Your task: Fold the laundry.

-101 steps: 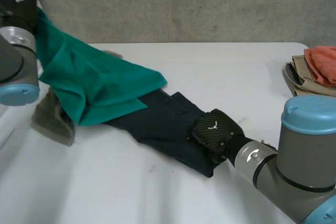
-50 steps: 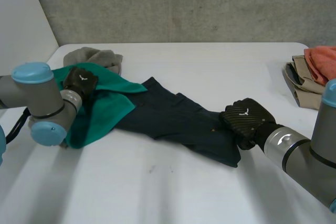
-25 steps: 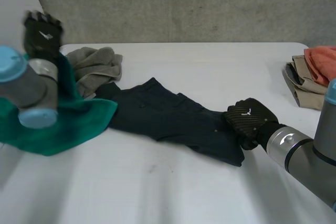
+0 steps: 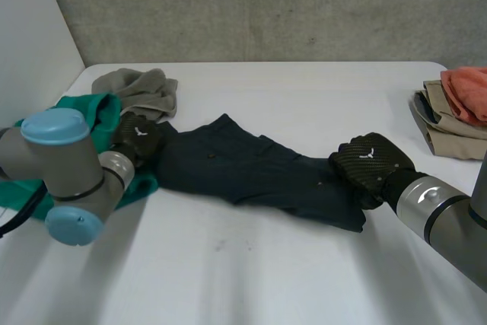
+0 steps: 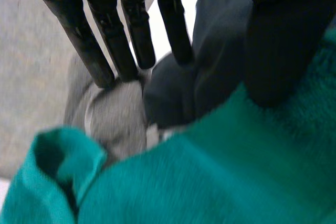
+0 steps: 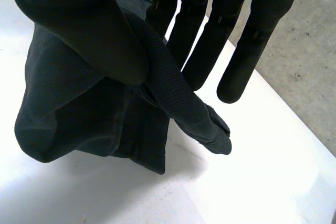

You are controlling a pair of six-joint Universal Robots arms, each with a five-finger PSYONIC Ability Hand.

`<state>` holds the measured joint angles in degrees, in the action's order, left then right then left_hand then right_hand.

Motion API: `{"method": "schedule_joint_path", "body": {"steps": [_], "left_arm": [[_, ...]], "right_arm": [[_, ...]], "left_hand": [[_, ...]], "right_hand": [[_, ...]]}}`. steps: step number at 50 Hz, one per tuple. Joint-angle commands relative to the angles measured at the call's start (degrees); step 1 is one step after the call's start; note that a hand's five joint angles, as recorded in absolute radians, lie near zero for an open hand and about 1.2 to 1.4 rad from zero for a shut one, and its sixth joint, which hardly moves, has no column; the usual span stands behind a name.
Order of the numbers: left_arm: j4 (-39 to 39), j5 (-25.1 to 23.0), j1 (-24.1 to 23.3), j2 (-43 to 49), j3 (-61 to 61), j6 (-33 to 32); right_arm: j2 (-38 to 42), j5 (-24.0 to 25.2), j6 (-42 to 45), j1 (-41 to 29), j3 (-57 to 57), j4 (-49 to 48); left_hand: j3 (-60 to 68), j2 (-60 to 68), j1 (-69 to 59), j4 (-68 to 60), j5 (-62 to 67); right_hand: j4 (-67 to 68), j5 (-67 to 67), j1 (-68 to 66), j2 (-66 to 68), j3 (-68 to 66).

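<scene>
Head view, with wrist views. The green cloth (image 4: 90, 110), held up over the table's left side half a second earlier, now lies bunched at the left edge of the table (image 4: 304, 89), just beside a grey cloth (image 4: 141, 85) at the far left. The left hand (image 4: 137, 136) has come down to the left end of the dark garment (image 4: 243, 169). In its wrist view the fingers (image 5: 131, 30) are straight and spread, reaching toward the grey and dark cloths. The thumb (image 5: 278, 40) stands apart from them over the green cloth, and nothing is clasped. The right hand (image 4: 370, 164) keeps its hold on the garment's right end, which it has drawn a little further right. There a ridge of dark fabric is pinched between its thumb (image 6: 79, 30) and its straight fingers (image 6: 241, 45), with that end raised slightly off the table. The dark garment is now wholly uncovered, so it appears to be the piece chosen for folding, with spreading it flat the likely step in hand. It lies across the middle of the table, its long axis running from far left to near right, one end at each hand. A folded stack (image 4: 453, 104) sits well apart at the far right.
</scene>
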<state>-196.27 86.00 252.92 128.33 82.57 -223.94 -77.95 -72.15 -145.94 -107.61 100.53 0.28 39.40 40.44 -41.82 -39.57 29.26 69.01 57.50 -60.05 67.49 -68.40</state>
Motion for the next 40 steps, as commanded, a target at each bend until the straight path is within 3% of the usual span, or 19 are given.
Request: {"method": "schedule_joint_path", "body": {"steps": [1, 7, 13, 14, 16, 18, 23, 26, 33, 40], "left_arm": [[1.59, 10.05, 2.84, 1.66, -3.56, -0.27], [-1.65, 17.70, 6.26, 1.48, -4.79, -4.82], [-5.35, 18.68, 8.91, 0.87, -3.03, -13.00], [-5.79, 18.59, 8.73, 0.34, -2.16, -14.23], [-5.79, 18.50, 8.12, -1.23, -1.45, -14.42], [-5.79, 18.33, 6.20, -3.86, -0.31, -13.81], [-5.70, 18.06, -1.28, -9.05, 2.76, -9.94], [-5.62, 17.97, -4.79, -12.91, 4.87, -6.44], [-5.00, 17.54, -9.02, -15.66, 6.20, -1.59], [-5.18, 13.50, -11.57, -12.94, 3.48, -1.32]], "right_arm": [[0.00, -0.19, 0.31, 2.14, -0.94, -0.01], [-2.46, -0.89, 0.31, 7.33, -3.93, 0.51], [-4.31, -0.10, 0.05, 8.65, -4.03, 2.09], [-4.31, -0.01, -0.04, 8.56, -3.85, 2.36], [-4.31, 0.16, 0.04, 8.56, -3.41, 3.15], [-4.31, 0.60, 0.05, 8.04, -2.71, 4.64], [-5.36, 2.98, 1.62, 6.63, -1.83, 9.55], [-7.56, 2.98, 7.76, 7.24, -1.91, 17.19], [-11.43, 3.15, 27.08, 10.66, -1.48, 37.92], [-11.34, 3.51, 31.33, 15.32, 0.36, 42.88]], "left_hand": [[40.60, 39.56, -38.18, -40.43, 40.74], [40.60, 39.56, -38.18, -40.43, 40.74], [37.12, 36.09, -34.71, -36.96, 37.26], [18.11, 17.07, -15.69, -17.94, 18.24], [-6.86, -7.89, 9.28, 7.02, -6.72], [-20.23, -21.26, 22.65, 20.39, -20.09], [-21.62, -22.65, 24.03, 21.78, -21.48], [-21.62, -22.65, 24.03, 21.78, -21.48], [-22.62, -23.66, 25.04, 22.79, -22.48], [-24.81, -25.85, 27.23, 24.98, -24.67]], "right_hand": [[10.99, 12.50, -19.95, 12.51, -11.60], [10.99, 12.50, -19.95, 12.51, -11.60], [10.99, 12.50, -19.95, 12.51, -11.60], [10.99, 12.50, -19.95, 12.51, -11.60], [10.99, 12.50, -19.95, 12.51, -11.60], [10.99, 12.50, -19.95, 12.51, -11.60], [10.99, 12.50, -19.95, 12.51, -11.60], [10.99, 12.50, -19.95, 12.51, -11.60], [9.36, 10.87, -18.32, 10.87, -9.97], [10.99, 12.50, -19.95, 12.51, -11.60]]}}
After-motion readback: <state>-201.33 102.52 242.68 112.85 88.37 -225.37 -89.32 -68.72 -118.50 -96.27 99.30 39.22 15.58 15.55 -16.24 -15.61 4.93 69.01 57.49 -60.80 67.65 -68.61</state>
